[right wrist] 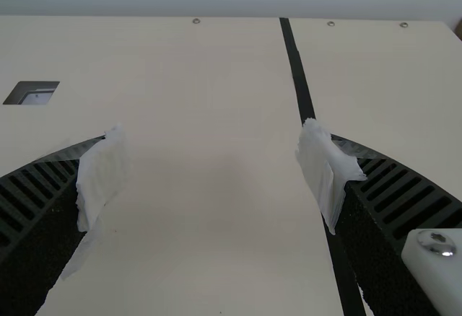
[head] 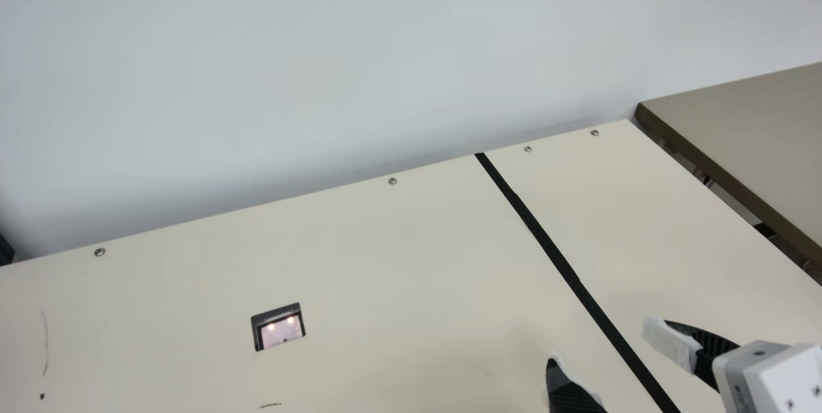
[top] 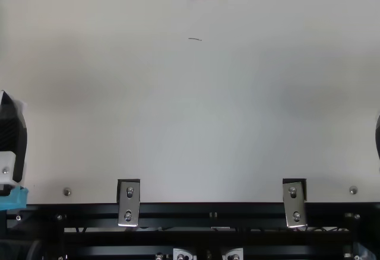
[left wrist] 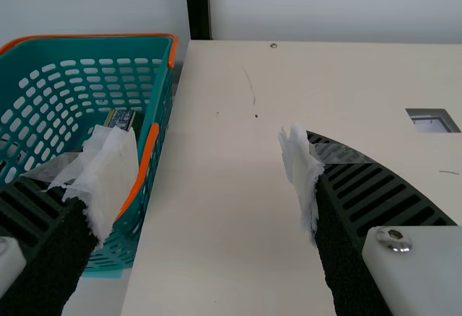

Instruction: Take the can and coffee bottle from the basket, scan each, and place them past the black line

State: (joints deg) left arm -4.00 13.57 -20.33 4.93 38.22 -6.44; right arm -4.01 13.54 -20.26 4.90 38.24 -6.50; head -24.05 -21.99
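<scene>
Left wrist view gives the teal basket (left wrist: 94, 35) with orange rim, beside the left end of the table (left wrist: 216, 208); inside it is one printed item (left wrist: 120, 118) – if this is the can or the coffee bottle, I cannot tell. The left gripper (left wrist: 206, 161) is near the basket, widely open and holding nothing. The right gripper (right wrist: 213, 168), also wide open without load, is above the table near the black line (head: 559, 259). I judge the work is only at its beginning: picking, passing over the scanner (head: 280, 331) and placing past the line – all seem left for both goods.
</scene>
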